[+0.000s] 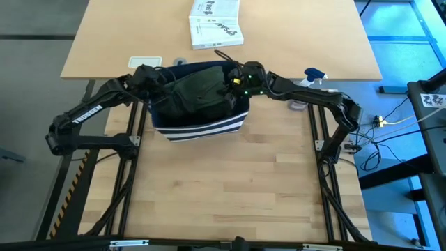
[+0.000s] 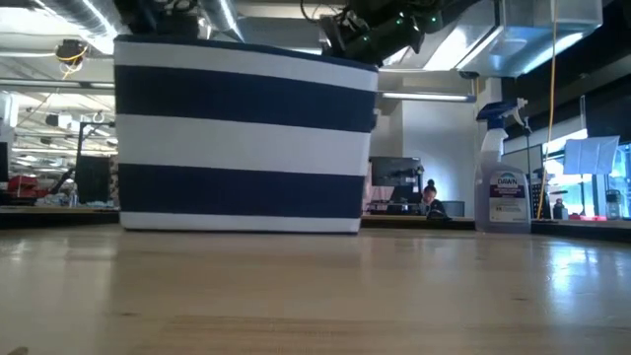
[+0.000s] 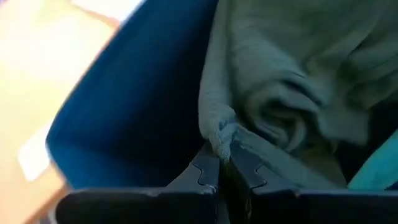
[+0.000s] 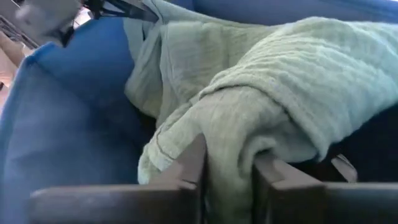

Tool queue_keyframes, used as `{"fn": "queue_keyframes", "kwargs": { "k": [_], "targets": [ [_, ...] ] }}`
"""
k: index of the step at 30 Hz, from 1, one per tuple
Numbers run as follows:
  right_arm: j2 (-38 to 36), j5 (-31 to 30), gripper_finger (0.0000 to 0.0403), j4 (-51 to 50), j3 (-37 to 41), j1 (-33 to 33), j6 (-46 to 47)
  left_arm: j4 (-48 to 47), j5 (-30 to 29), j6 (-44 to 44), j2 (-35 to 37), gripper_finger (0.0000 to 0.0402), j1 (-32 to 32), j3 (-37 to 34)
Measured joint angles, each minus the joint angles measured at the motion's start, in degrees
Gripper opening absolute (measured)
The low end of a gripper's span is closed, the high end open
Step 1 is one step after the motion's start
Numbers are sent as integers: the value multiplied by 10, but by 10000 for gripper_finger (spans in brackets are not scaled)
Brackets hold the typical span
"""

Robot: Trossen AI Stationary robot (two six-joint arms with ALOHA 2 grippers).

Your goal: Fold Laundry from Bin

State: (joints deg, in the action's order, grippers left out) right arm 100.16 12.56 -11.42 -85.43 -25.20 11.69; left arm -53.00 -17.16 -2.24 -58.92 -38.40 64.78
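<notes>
I read "TROSSEN" on my left arm (image 1: 87, 118) and "DAWN" on the clear spray bottle (image 2: 506, 182). My left gripper (image 3: 222, 171) is clenched on an edge of the olive-green cloth garment (image 3: 292, 87) inside the navy-blue, white-striped fabric bin (image 1: 209, 125); my right gripper (image 4: 229, 165) straddles a fold, jaws slightly parted. Deeper laundry is hidden

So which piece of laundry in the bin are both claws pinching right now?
The olive-green piece, bunched on top in the bin. The left claw pinches its hem and the right claw a fold.
</notes>
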Motion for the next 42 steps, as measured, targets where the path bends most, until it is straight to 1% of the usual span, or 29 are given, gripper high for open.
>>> {"fn": "queue_keyframes", "kwargs": {
  "k": [2, 4, 9, 12, 15, 18, 21, 24, 27, 29, 31, 34, 38, 40, 42],
  "targets": [
    [0, 4, 82, -4, 0, -1, -4, -2, 4, -6, 0, 6, -18, -17],
    [1, 5, 107, -8, 1, 0, -4, 0, 6, -29, 0, 21, -27, -24],
    [1, 32, 164, -10, 1, 0, -13, 14, 0, -71, 0, 80, -27, -22],
    [2, 36, 193, -44, -20, 1, -13, 35, -3, -80, 0, 115, -27, -16],
    [2, 21, 217, -101, -58, 1, -17, 37, -2, -90, 1, 143, -27, -8],
    [2, -3, 231, -182, -105, 1, -34, 38, -2, -90, 1, 162, -22, 3],
    [2, -37, 235, -249, -145, 8, -51, 36, -3, -91, 1, 172, -18, 18],
    [2, -58, 236, -313, -180, 16, -61, 35, -3, -101, 1, 176, -18, 36],
    [1, -76, 236, -357, -211, 22, -62, 28, -3, -103, 1, 176, -16, 58],
    [1, -112, 236, -399, -230, 25, -62, 16, -1, -101, 1, 176, -7, 75],
    [1, -155, 236, -428, -242, 25, -61, -7, -11, -79, 1, 176, 3, 95],
    [1, -206, 236, -460, -248, 14, -43, -43, -56, 12, 2, 176, 10, 126],
    [4, -208, 237, -485, -248, -18, -13, -104, -77, 111, 3, 176, 8, 144],
    [11, -205, 237, -488, -248, -31, -9, -134, -88, 155, 2, 176, 7, 137],
    [21, -198, 237, -486, -248, -41, -6, -148, -83, 180, -1, 176, 6, 123]
  ]
}}
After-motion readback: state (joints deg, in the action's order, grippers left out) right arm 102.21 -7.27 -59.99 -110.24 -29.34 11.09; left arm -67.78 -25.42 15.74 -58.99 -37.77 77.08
